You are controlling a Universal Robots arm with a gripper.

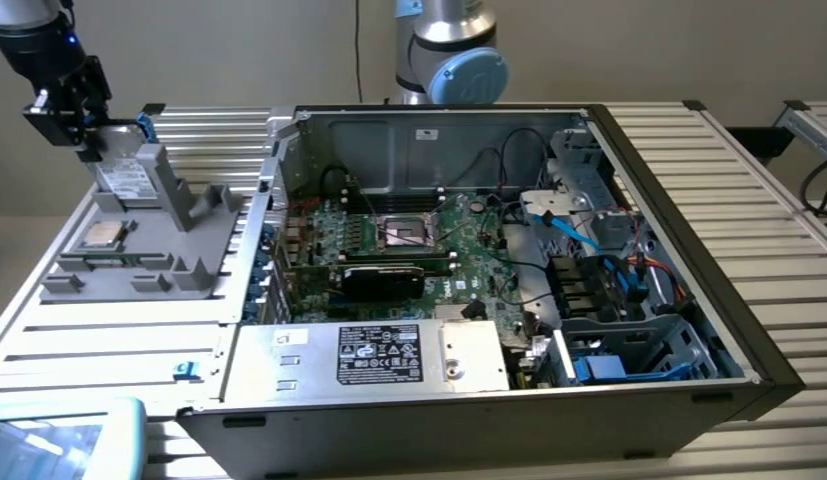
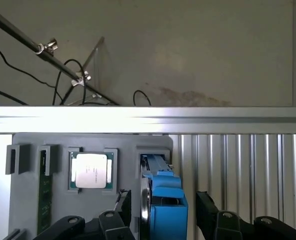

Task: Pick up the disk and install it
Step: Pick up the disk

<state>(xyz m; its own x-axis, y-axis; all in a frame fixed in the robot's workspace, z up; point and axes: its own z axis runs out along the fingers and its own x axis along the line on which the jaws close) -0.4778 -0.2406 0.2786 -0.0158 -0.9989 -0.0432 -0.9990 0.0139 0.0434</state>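
One disk [image 2: 166,199] upright in the grey holder [image 2: 25,200]

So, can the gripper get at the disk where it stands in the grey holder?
Probably yes. The gripper is open just above the disk, which stands on edge in the grey holder. Its fingers sit one to each side of the disk, and nothing lies between them and it.
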